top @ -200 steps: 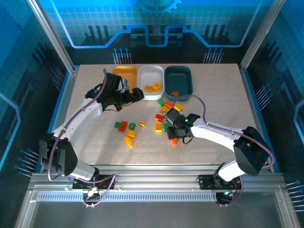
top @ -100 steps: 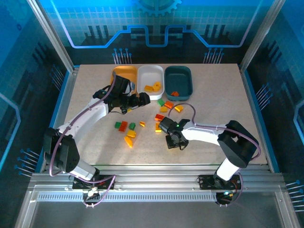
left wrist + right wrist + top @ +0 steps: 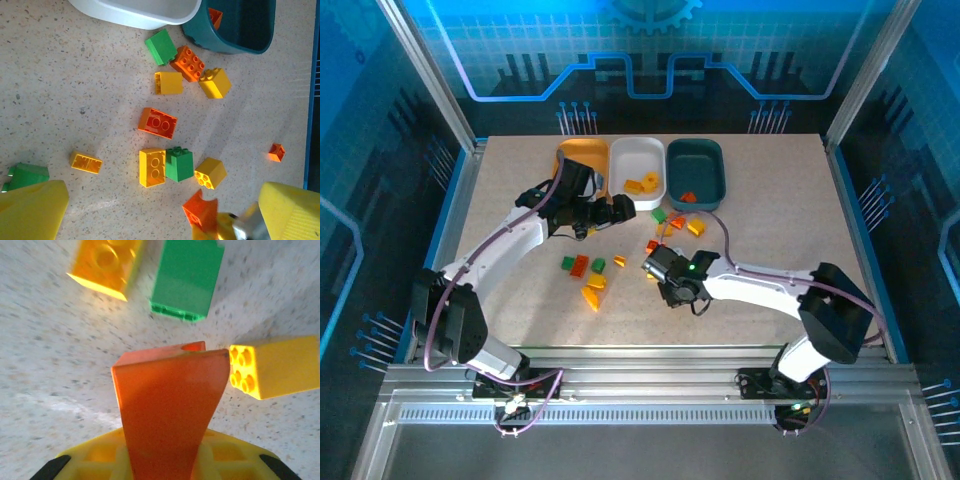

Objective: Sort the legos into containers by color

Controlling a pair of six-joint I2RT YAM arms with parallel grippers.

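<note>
The right fingers (image 3: 95,460) are clamped on an orange-red brick (image 3: 167,405), well in front of the white tray (image 3: 635,160) among the loose legos on the tabletop (image 3: 770,220). The left fingers (image 3: 35,210) stand wide and hold nothing, just in front of that tray's left corner. The sound move looks to be a straight lift clear of the neighbouring green and yellow bricks. Then comes a carry to the dark teal tray (image 3: 705,170), right of the white tray, where one orange-red brick lies, with a low release.

Before the trays (image 3: 636,160) lie legos (image 3: 580,265), some seemingly inside.
</note>
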